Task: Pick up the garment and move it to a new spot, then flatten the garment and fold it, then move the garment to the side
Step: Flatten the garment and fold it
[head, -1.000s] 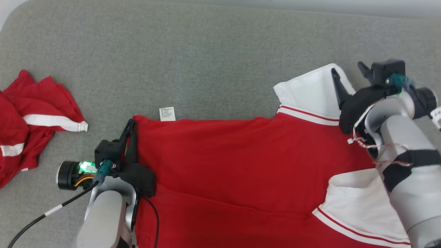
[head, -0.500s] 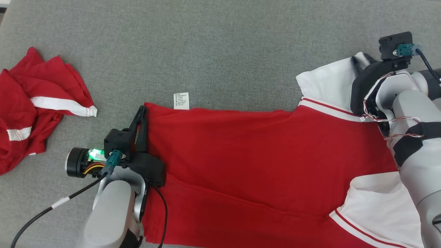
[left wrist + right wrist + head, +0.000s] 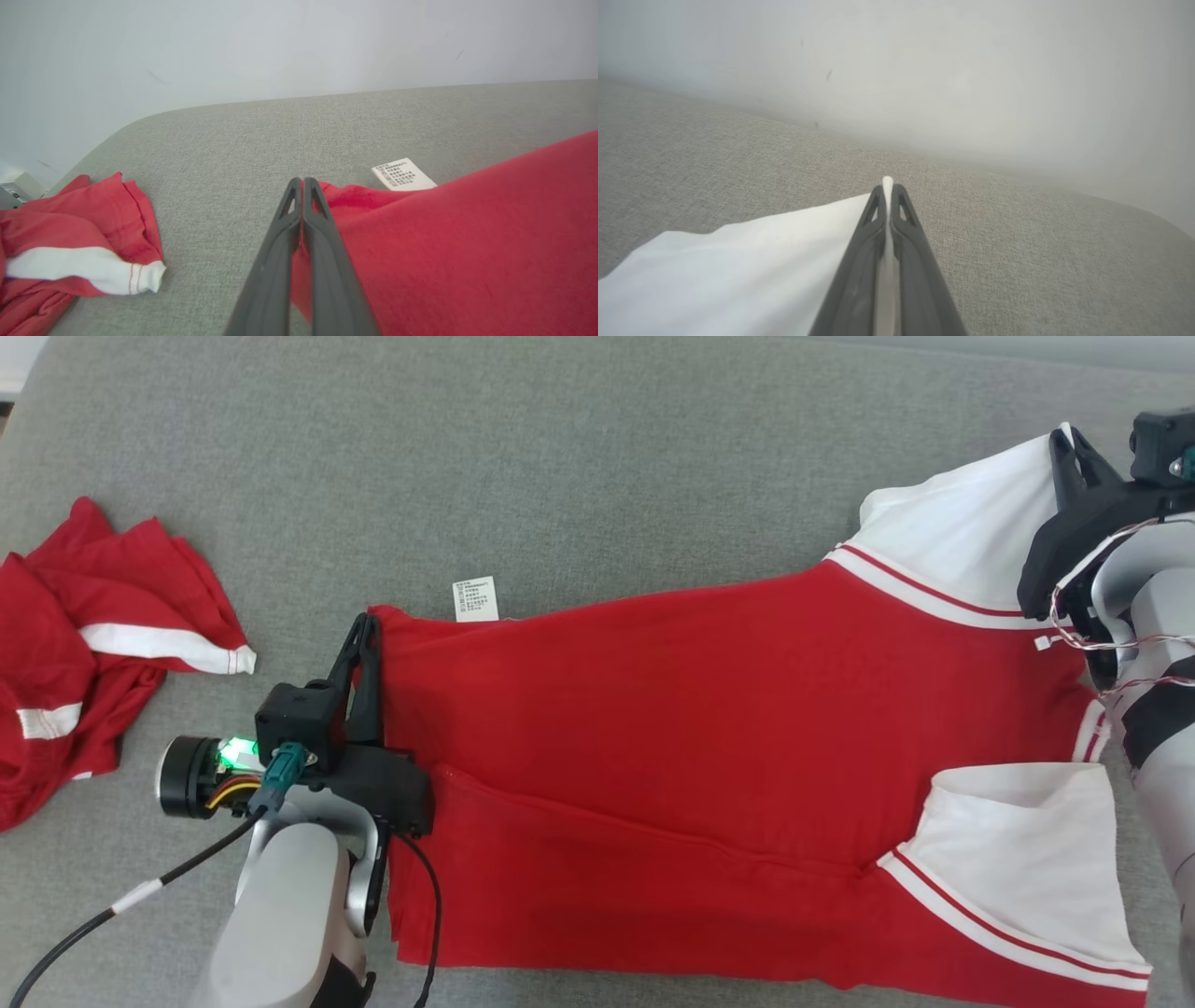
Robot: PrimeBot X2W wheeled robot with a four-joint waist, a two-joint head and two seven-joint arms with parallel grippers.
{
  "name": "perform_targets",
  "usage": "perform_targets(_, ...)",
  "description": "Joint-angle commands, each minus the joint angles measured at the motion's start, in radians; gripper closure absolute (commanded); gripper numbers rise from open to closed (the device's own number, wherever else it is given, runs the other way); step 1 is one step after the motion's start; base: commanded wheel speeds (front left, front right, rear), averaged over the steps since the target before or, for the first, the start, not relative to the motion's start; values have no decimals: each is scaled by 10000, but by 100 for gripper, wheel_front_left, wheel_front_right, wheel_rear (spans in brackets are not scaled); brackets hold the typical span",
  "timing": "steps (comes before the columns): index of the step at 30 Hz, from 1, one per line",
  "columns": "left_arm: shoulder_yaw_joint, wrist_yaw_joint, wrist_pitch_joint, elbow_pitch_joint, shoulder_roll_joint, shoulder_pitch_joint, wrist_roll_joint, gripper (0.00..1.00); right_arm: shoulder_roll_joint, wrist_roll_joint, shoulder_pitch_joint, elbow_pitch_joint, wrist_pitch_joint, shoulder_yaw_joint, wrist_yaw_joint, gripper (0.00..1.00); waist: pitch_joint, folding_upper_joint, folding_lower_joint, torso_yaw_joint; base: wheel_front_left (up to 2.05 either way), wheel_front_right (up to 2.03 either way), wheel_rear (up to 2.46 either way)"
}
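Head view: your left gripper (image 3: 362,621) has its jaws clenched on the red garment (image 3: 709,709) at a hem corner. The white label (image 3: 475,598), print too small to read, lies just right of their tips.

Left wrist view: a second red shirt (image 3: 70,233) lies left of them on the desk (image 3: 233,140).

Right wrist view: your right gripper (image 3: 887,186) has its jaws grasping the white sleeve (image 3: 761,266) edge.

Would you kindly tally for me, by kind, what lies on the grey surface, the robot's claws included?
Garments: 2, the spread garment and the crumpled garment.
Claws: 2, the left claw and the right claw.
Care labels: 1, the care label.
Total: 5.
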Motion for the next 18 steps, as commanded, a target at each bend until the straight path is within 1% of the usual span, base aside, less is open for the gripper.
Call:
perform_targets(1, 74, 22, -23, -35, 91, 185, 2, 100, 41, -61, 94, 59, -172, -74, -29, 100, -189, -1, 0, -172, 0, 0, 0)
perform_targets(5, 231, -15, -25, -294, 146, 397, 21, 100, 287, -87, 358, 274, -763, -298, -29, 100, -516, -1, 0, -424, 0, 0, 0)
perform_targets(9, 387, -106, -25, -631, 165, 758, -33, 100, 594, 139, 754, 21, -1247, -342, -29, 100, -874, -1, 0, -695, 0, 0, 0)
perform_targets(11, 482, -188, -25, -822, 156, 974, -78, 100, 637, 245, 1042, -224, -1370, -321, -29, 100, -1041, -1, 0, -827, 0, 0, 0)
perform_targets(14, 634, -200, -25, -1019, 132, 1373, -142, 100, 735, 519, 1612, -813, -1456, -337, -29, 100, -1332, -1, 0, -1033, 0, 0, 0)
perform_targets(18, 833, -295, -25, -1273, 92, 1892, -168, 100, 752, 982, 2751, -2227, -1454, -524, -29, 100, -1675, -1, 0, -1311, 0, 0, 0)
